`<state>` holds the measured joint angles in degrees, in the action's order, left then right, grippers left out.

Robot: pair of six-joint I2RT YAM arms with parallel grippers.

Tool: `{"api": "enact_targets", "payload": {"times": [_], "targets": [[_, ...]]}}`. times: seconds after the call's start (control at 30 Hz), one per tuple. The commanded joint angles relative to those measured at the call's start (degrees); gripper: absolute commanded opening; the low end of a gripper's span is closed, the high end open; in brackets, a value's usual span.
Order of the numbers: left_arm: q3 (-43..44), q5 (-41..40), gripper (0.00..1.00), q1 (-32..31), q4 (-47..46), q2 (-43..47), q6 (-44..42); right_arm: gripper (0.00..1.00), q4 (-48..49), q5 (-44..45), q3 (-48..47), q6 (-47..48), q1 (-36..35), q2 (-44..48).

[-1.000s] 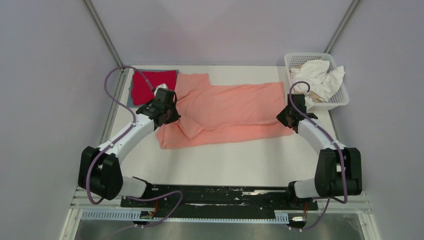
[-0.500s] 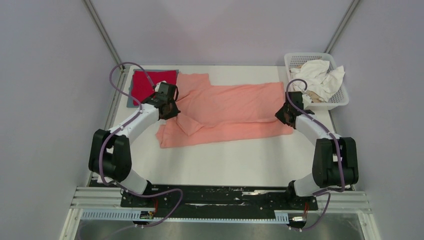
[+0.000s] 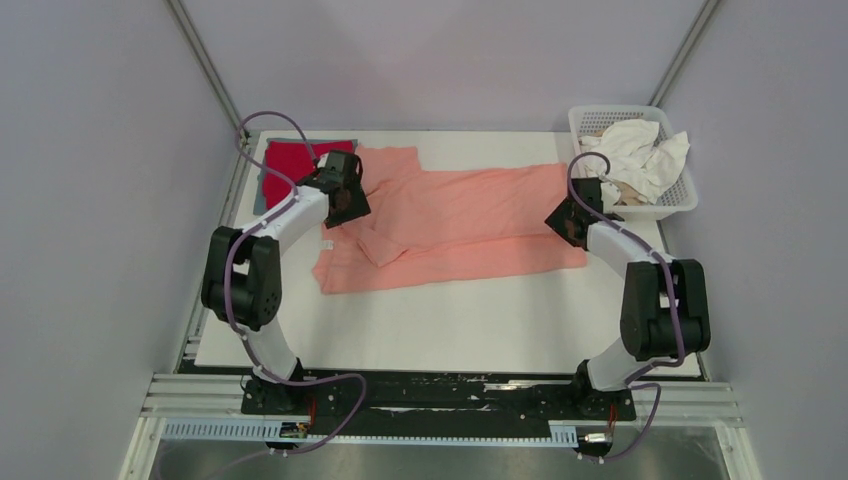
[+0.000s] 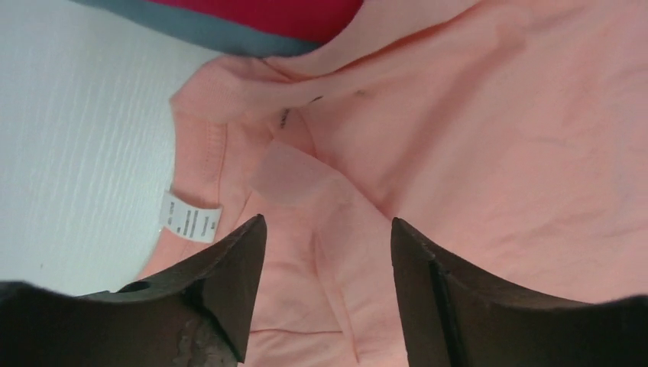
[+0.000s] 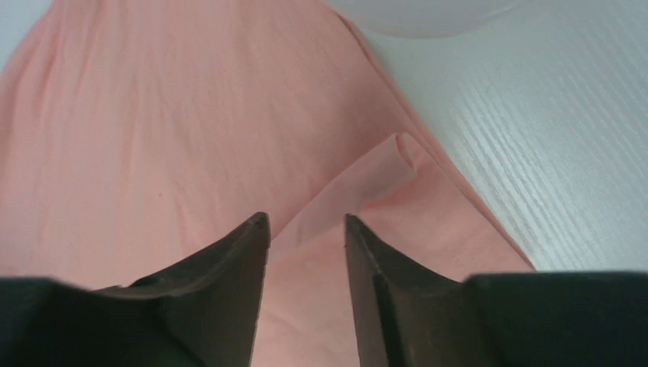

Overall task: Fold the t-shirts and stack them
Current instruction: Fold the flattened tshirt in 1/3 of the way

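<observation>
Left claw (image 4: 328, 222) stands open and empty over the 9 o'clock edge of the salmon-pink t-shirt (image 3: 460, 215). Right claw (image 5: 306, 218) (narrower gap, also empty) sits at its 3 o'clock edge. Shirt lies partly folded on the counter (image 3: 450, 330).

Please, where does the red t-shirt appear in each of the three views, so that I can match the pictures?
Top external: the red t-shirt lies at the upper left, just left of the salmon-pink t-shirt.
Left wrist: it is a red strip at the top edge, lying on a grey-blue shirt.
Right wrist: it is not in this view.
Shared landmark: the salmon-pink t-shirt, seen in all three.
</observation>
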<state>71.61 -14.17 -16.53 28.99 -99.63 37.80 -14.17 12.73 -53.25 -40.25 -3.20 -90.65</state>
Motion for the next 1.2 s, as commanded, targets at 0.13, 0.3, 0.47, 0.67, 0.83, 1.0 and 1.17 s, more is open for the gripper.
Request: {"api": "enact_targets", "payload": {"times": [0.13, 0.3, 0.47, 0.67, 0.83, 1.0, 1.17], "targets": [[-3.4, 10.0, 1.0, 0.6, -4.6, 5.4, -0.1, 0.8, 2.6, -4.2, 0.3, 2.4, -3.8, 7.0], [-14.3, 22.5, 1.0, 0.4, -9.9, 13.4, 1.8, 1.0, 2.3, -7.9, 3.4, 4.0, -8.5, 9.5], [-20.7, 29.2, 1.0, 0.4, -16.5, 14.2, 3.7, 1.0, 3.8, -11.7, 4.9, 4.8, -11.2, 6.0], [-19.4, 29.4, 1.0, 0.4, -18.2, 9.6, 4.8, 1.0, 4.6, -13.5, 6.3, 5.0, -11.5, 3.3], [-15.6, 28.4, 1.0, 0.4, -18.5, 6.1, 4.5, 1.0, 4.9, -13.0, 6.9, 5.6, -11.5, 2.6], [-12.0, 27.2, 1.0, 0.4, -17.6, 2.1, 3.7, 1.0, 4.9, -12.7, 7.0, 6.0, -11.5, 2.7], [-9.8, 32.4, 1.0, 0.4, -21.7, -1.1, 5.3, 1.0, 4.9, -12.7, 6.9, 6.1, -11.4, 2.4]]}}
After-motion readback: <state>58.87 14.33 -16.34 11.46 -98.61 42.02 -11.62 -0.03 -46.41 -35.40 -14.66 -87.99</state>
